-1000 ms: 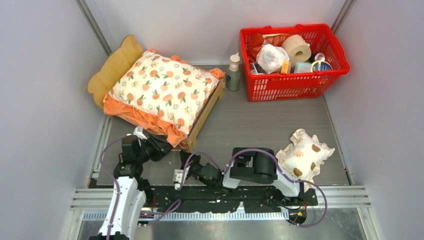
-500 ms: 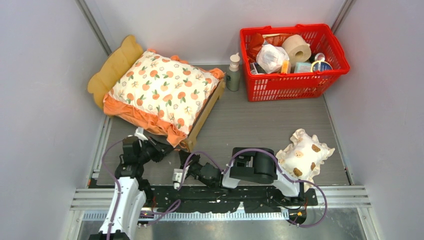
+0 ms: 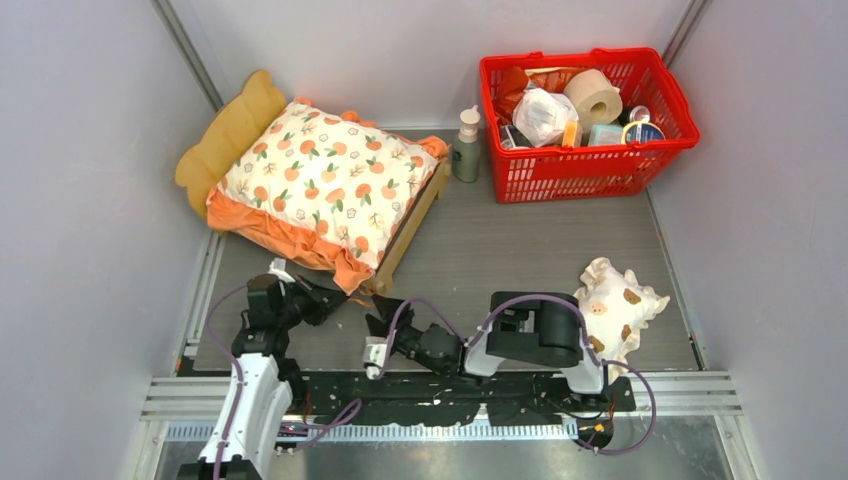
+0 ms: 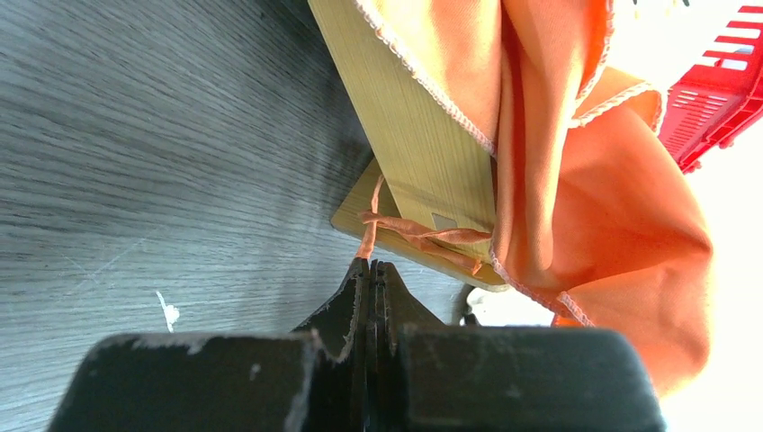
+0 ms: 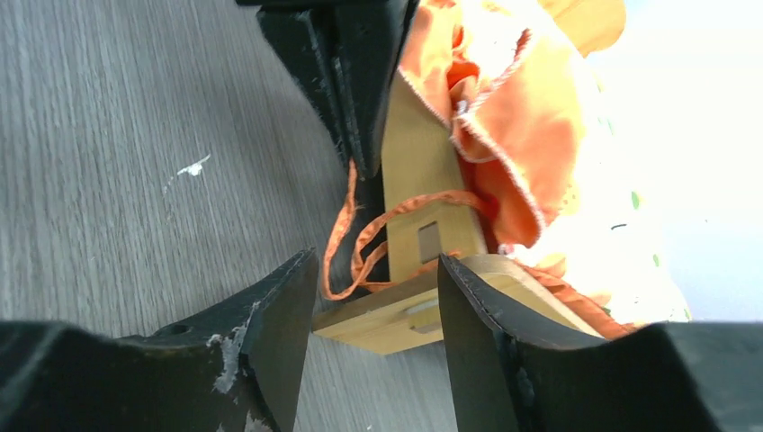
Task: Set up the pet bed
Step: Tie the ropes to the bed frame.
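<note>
Left gripper [image 4: 370, 264] is pressed together, pinching the orange tie [image 4: 409, 229] at the pet bed [image 3: 225, 135] near corner; right gripper [image 5: 378, 261] spread just beside it — bed sits back-left on the surface, cushion [image 3: 325, 180] on top.

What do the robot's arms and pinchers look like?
The left arm and right arm are mostly black with chunky round joints. The left's lower part is white. Thin purple cables loop along each. The left gripper and right gripper have black wedge-shaped fingers, scuffed pale at the edges.
</note>
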